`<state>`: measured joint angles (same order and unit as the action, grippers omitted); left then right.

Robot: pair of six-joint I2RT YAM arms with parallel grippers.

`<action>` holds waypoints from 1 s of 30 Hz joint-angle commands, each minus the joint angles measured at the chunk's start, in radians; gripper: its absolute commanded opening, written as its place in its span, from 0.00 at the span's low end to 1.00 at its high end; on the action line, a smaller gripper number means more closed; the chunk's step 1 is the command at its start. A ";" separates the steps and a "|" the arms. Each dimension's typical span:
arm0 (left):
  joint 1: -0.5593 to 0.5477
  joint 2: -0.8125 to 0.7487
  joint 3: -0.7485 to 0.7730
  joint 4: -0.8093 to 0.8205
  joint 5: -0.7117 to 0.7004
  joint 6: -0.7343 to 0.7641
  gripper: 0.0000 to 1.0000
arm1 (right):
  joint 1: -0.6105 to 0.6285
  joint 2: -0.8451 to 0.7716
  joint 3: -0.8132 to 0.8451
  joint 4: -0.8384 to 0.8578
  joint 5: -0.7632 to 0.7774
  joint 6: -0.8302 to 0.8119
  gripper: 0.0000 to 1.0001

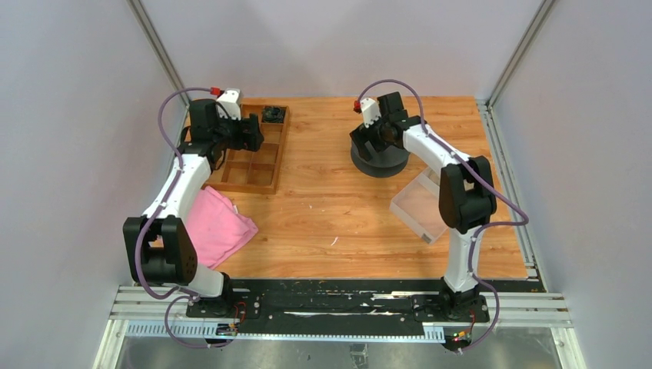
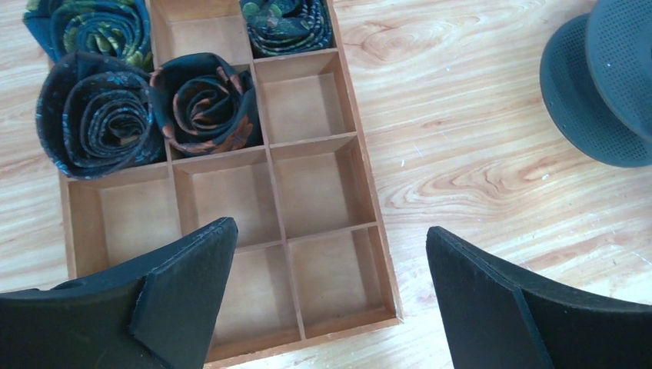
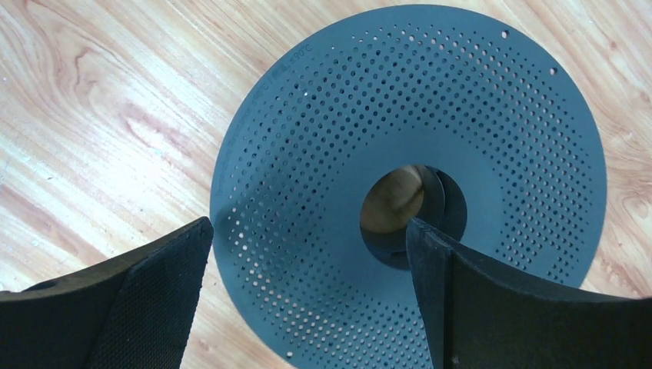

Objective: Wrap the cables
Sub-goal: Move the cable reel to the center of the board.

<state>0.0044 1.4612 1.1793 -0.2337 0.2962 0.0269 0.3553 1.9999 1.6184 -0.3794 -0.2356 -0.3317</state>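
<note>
Where tray (image 2: pixel 315 192) sits, left gripper (image 2: pixel 330 237) wide; right gripper (image 3: pixel 309 229) wide above disc (image 3: pixel 346 100).

Enclosed work cell, viewed from above. A wooden bench (image 1: pixel 330 223) with light orange grain forms the working surface. Plain pale lilac walls (image 1: pixel 338 38) close it on three sides, meeting at aluminium corner posts (image 1: pixel 158 50). Aluminium rails (image 1: pixel 530 311) run along the bench's near edge. Lighting is even and diffuse.

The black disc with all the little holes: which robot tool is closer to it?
Right. The right tool hovers open straight above the black disc, close to its middle hole. The left tool is much farther away, open above the wooden tray, with the disc off to its side.
</note>
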 commanded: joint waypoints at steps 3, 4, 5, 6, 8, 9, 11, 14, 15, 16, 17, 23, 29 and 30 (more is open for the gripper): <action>0.003 -0.003 -0.015 0.017 0.070 -0.001 0.98 | 0.011 0.083 0.069 -0.065 -0.018 0.021 0.95; 0.003 0.001 -0.013 0.013 0.074 -0.001 0.98 | 0.011 0.091 0.073 -0.069 -0.025 0.021 0.95; 0.003 0.008 -0.012 0.008 0.076 0.003 0.98 | 0.011 0.097 0.074 -0.074 -0.040 0.021 0.95; 0.003 0.011 -0.011 0.004 0.075 0.004 0.98 | 0.012 0.099 0.073 -0.074 -0.046 0.023 0.95; 0.003 0.011 -0.012 0.004 0.074 0.007 0.98 | 0.011 0.104 0.071 -0.078 -0.057 0.024 0.95; 0.003 0.011 -0.014 0.006 0.074 0.008 0.98 | 0.011 0.104 0.069 -0.079 -0.066 0.023 0.95; 0.003 0.010 -0.015 0.008 0.074 0.007 0.98 | 0.012 0.100 0.062 -0.080 -0.073 0.024 0.95; 0.003 0.007 -0.015 0.009 0.078 0.007 0.98 | 0.011 0.103 0.058 -0.099 -0.088 0.026 0.94; 0.003 0.007 -0.017 0.009 0.078 0.007 0.98 | 0.012 0.103 0.052 -0.104 -0.094 0.028 0.93; 0.003 0.006 -0.017 0.008 0.078 0.007 0.98 | 0.013 0.099 0.045 -0.107 -0.101 0.028 0.92; 0.003 0.003 -0.017 0.007 0.078 0.009 0.98 | 0.016 0.095 0.033 -0.107 -0.106 0.030 0.91; 0.003 -0.018 -0.011 -0.004 0.060 0.023 0.98 | 0.086 0.021 -0.053 -0.105 -0.077 0.019 0.83; 0.003 -0.055 -0.022 -0.031 0.043 0.056 0.98 | 0.244 -0.051 -0.154 -0.104 -0.028 -0.006 0.78; 0.003 -0.066 -0.030 -0.033 0.039 0.059 0.98 | 0.278 -0.058 -0.165 -0.104 -0.020 -0.010 0.78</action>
<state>0.0044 1.4567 1.1698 -0.2485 0.3500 0.0525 0.4999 2.0006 1.5120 -0.4377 -0.2779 -0.3164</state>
